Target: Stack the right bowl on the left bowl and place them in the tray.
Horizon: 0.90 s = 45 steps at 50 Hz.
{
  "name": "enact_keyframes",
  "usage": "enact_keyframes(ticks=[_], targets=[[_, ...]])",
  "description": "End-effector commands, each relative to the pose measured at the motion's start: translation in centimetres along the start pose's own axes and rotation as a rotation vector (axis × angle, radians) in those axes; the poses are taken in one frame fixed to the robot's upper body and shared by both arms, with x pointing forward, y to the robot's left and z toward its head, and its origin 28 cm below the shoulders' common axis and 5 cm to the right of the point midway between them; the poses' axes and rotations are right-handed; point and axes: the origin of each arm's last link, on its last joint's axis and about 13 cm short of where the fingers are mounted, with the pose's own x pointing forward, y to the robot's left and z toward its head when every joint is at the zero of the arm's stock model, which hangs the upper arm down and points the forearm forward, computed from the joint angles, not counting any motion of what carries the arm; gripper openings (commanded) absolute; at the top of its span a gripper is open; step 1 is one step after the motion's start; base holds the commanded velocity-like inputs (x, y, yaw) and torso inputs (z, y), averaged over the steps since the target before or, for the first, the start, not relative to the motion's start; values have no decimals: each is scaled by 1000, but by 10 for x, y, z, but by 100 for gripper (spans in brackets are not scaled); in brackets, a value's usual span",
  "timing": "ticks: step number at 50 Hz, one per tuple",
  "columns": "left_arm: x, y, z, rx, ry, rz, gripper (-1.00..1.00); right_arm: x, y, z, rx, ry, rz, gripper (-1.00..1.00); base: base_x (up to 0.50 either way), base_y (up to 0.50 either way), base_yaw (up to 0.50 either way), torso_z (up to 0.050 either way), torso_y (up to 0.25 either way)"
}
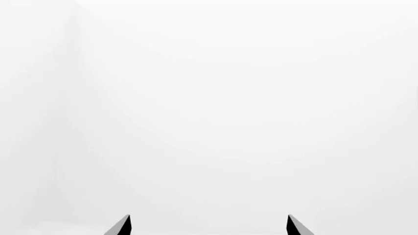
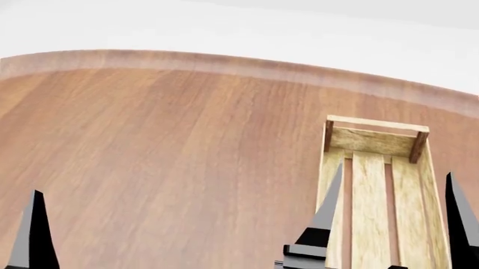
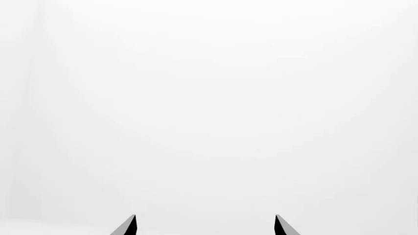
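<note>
Looking down from the head cam, neither bowl was in shot, so no telling where they sat or which arm was nearer to them. What did show: the tray, lying at the desk's right side, long axis running from near edge toward far edge, its far end wall well short of the far edge. Nothing visible inside the part shown, just slats.

R gripper hung directly over the tray's near stretch, fingers wide apart, one tip over the left rail, the other near the right rail. So the tray lay right beneath and ahead of the R arm; that arm looked the obvious one for the drop-off.

L gripper: only one tip showed in the head view, by the near-left corner, far from the tray. Its wrist cam gave two tips spread apart against blank white, nothing between them. R wrist cam, same story.

My read: task barely begun, bowls yet to be found; prob. the view needs to tilt down first.
</note>
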Motion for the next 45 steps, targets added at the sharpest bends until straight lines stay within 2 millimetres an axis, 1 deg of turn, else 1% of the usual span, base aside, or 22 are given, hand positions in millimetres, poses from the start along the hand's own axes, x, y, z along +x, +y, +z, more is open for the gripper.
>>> enact_keyframes(ticks=[1, 20, 23, 29, 31, 34, 45], targets=[[0, -1, 1, 10, 3, -16, 100, 0, 0, 0, -1, 1, -2, 100, 0, 0, 0, 46, -154], [-1, -1, 0, 11, 9, -24, 100, 0, 0, 0, -6, 2, 2, 100, 0, 0, 0, 46, -153], [0, -1, 3, 10, 9, -24, 100, 0, 0, 1, -7, 0, 4, 100, 0, 0, 0, 46, -153], [-1, -1, 1, 12, 10, -26, 100, 0, 0, 1, -7, 0, 5, 100, 0, 0, 0, 46, -153], [1, -2, 4, 12, 12, -27, 100, 0, 0, 1, -7, 1, 5, 100, 0, 0, 0, 46, -154], [0, -1, 2, 12, 13, -28, 100, 0, 0, 1, -7, 1, 6, 100, 0, 0, 0, 46, -152], [1, -2, 4, 12, 14, -31, 100, 0, 0, 0, -7, 1, 6, 100, 0, 0, 0, 46, -153]])
